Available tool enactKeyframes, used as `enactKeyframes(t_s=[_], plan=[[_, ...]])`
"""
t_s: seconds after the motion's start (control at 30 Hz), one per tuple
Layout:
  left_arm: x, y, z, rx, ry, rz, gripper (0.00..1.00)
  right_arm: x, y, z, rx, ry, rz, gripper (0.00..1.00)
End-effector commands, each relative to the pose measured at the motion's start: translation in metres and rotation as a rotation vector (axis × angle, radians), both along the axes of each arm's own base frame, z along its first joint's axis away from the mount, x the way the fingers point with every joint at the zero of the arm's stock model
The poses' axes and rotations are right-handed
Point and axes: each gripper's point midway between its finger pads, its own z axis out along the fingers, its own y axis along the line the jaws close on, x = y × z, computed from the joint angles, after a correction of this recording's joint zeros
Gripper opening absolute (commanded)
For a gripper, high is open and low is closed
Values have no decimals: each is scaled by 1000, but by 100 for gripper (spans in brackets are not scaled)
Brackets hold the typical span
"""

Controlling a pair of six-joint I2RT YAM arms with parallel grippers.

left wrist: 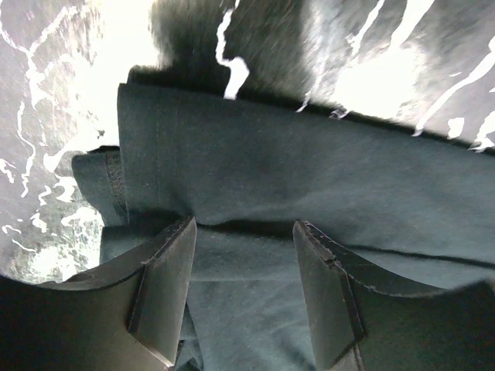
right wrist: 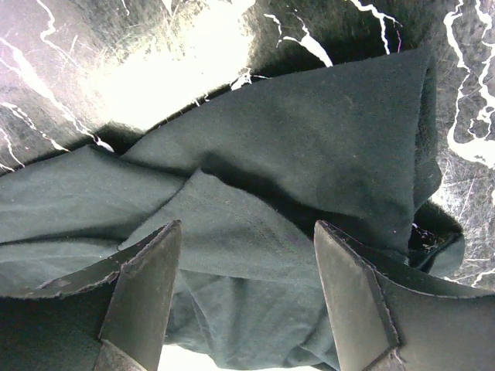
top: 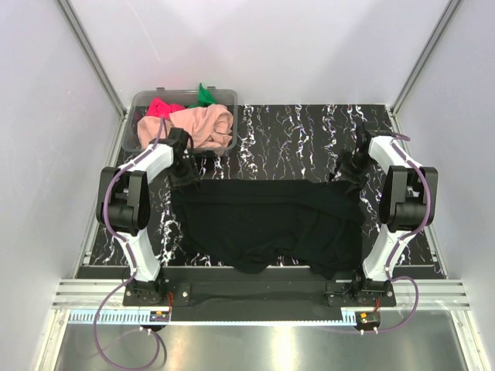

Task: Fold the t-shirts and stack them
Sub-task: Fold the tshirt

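Note:
The large black t-shirt (top: 267,224) lies spread across the marbled table, folded along its far edge. My left gripper (top: 182,171) is open over the shirt's far left corner; in the left wrist view (left wrist: 244,290) dark cloth (left wrist: 309,170) lies between and beyond the fingers. My right gripper (top: 346,176) is open over the far right corner; in the right wrist view (right wrist: 244,297) bunched cloth (right wrist: 309,147) lies between its fingers. The peach-pink t-shirt (top: 203,126), bright pink-red t-shirt (top: 160,107) and green t-shirt (top: 204,96) lie in the tub.
A clear plastic tub (top: 139,100) stands at the far left of the black marbled table (top: 294,131). White walls enclose the sides and back. A metal rail (top: 255,297) runs along the near edge by the arm bases.

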Motion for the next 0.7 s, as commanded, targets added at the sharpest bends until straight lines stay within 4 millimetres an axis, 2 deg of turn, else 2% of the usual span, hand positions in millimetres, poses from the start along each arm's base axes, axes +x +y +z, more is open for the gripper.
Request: enactKeyframes(t_s=[0.0, 0.17, 0.3, 0.4, 0.53, 0.67], plan=[[27, -5, 33, -15, -116, -22, 58, 14, 6, 16, 11, -59, 15, 76], [32, -3, 35, -1, -116, -26, 58, 17, 7, 7, 13, -38, 19, 76], [26, -3, 14, 8, -62, -27, 58, 17, 11, -14, 31, 7, 26, 76], [24, -3, 8, 6, -65, -30, 58, 18, 13, -21, 33, 8, 26, 76], [27, -3, 10, 4, -91, -35, 58, 20, 16, -28, 40, 16, 32, 76], [29, -5, 12, -2, -109, -42, 58, 24, 20, -27, 30, 14, 26, 75]])
